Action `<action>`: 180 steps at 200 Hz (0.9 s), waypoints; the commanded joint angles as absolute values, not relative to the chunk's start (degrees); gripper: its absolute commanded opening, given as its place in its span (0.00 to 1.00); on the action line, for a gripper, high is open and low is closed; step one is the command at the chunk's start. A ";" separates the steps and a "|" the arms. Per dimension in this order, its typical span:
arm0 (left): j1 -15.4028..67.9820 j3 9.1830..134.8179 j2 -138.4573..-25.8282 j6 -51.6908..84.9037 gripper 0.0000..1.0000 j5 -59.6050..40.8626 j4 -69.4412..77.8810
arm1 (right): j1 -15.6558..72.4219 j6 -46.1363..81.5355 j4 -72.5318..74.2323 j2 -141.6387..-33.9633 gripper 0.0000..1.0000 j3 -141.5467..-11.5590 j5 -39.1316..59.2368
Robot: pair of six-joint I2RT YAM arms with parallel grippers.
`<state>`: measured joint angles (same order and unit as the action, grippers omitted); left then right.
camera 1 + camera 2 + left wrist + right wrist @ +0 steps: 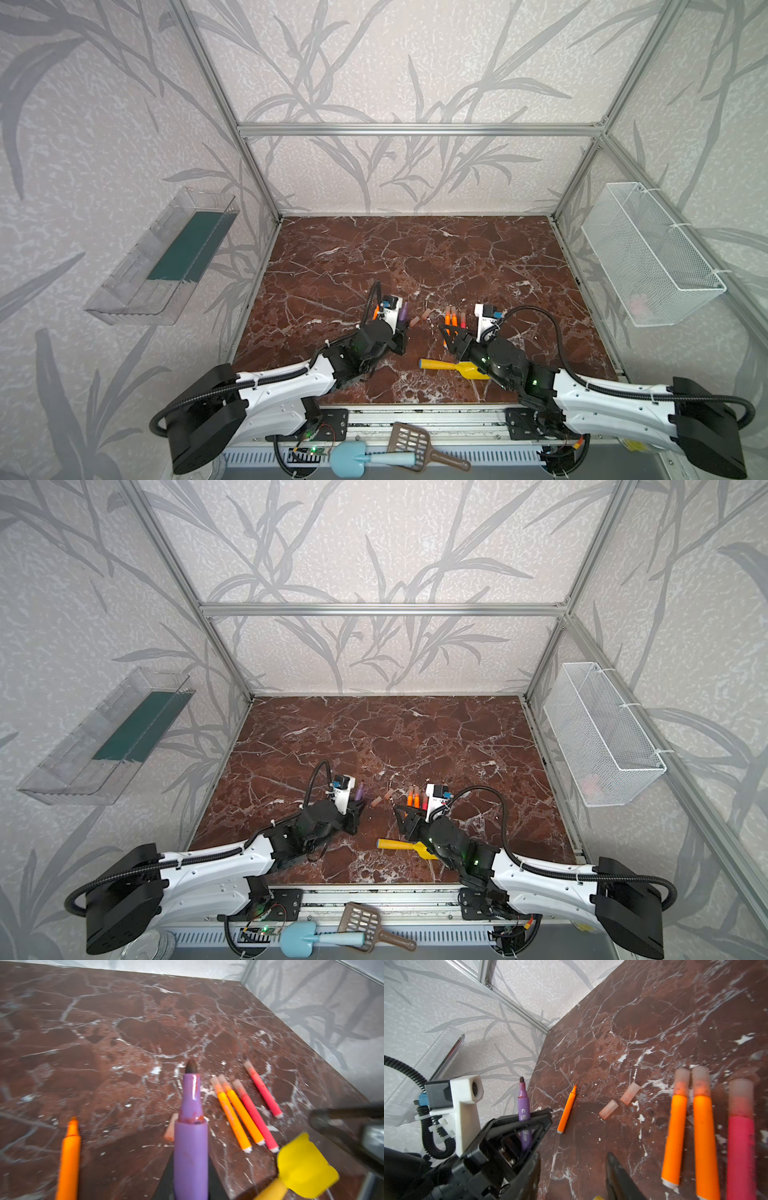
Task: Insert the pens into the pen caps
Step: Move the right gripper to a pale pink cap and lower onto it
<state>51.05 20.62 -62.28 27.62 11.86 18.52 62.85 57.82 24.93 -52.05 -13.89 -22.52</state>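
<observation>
**A:** What does the left gripper (pixel 527 1118) have?

**B:** Its jaws are pinched on the barrel of the purple pen (pixel 190 1136). The pen is clear of the marble tabletop (pixel 374 249), its dark tip bare and pointing away from the wrist.

**A:** And the right gripper (pixel 574 1169)?

**B:** Its jaws are spread with nothing between them. It hangs low over the table, just beside the capped pens.

**A:** How many pens are capped?

**B:** Four, lying side by side right of centre in both top views. There are two capped orange pens (pixel 230 1113), then two capped red-pink pens (pixel 256 1118). The outer red-pink one sits a little apart from the other three.

**A:** Are any pens bare?

**B:** One uncapped orange pen (pixel 566 1109) lies flat on the marble on the far side of the left gripper from that row. Its tip points the same way as the purple pen's.

**A:** Where are the spare caps?

**B:** A loose cap (pixel 608 1109) and a second loose cap (pixel 630 1093) lie on the table between the grippers, near each other but not touching.

**A:** Is there anything else?

**B:** A yellow toy shovel (pixel 453 368) lies in front of the row, with its blade partly under the right arm.
</observation>
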 commanded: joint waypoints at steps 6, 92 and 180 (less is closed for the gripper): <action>47.14 18.27 -57.77 30.80 0.00 10.55 13.82 | 62.98 55.05 14.37 -52.81 0.50 -17.95 -28.53; 44.06 16.46 -52.36 31.73 0.00 11.69 9.48 | 60.91 41.85 -7.50 -79.43 0.49 -44.60 -26.70; 43.54 17.24 -51.01 31.54 0.00 10.61 7.78 | 53.88 38.96 -12.05 -96.74 0.39 -55.84 -19.18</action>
